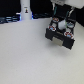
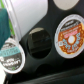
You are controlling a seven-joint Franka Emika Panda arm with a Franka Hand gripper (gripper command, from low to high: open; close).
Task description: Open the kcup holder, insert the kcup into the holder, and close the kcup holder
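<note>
Exterior view: the kcup holder (image 1: 61, 34) is seen as a black boxy unit at the exterior view's right, resting on a pale table (image 1: 30, 60). Its tray is seen from above, with round pod slots exposed; several pods with pale bodies and dark or reddish tops are seated in it. Whether the tray is slid out of the box cannot be told at this resolution.

The gripper (image 1: 60, 19) is positioned directly over the holder, its teal fingers reaching down to the tray. The white kcup is held between the fingers, just over the tray.

In the wrist view the black tray (image 2: 47, 62) fills most of the picture. One empty round slot (image 2: 36, 42) is recorded in the middle. A pod with an orange-brown printed top (image 2: 68, 31) sits in the slot beside it. A pod with a dark top, a teal band and a white rim sits on the other side of the empty slot. The white kcup, held by a teal gripper finger, is seen close to it.

At the far edge of the table, towards the exterior view's left, a small white upright object (image 1: 25, 8) stands well apart from the holder.
</note>
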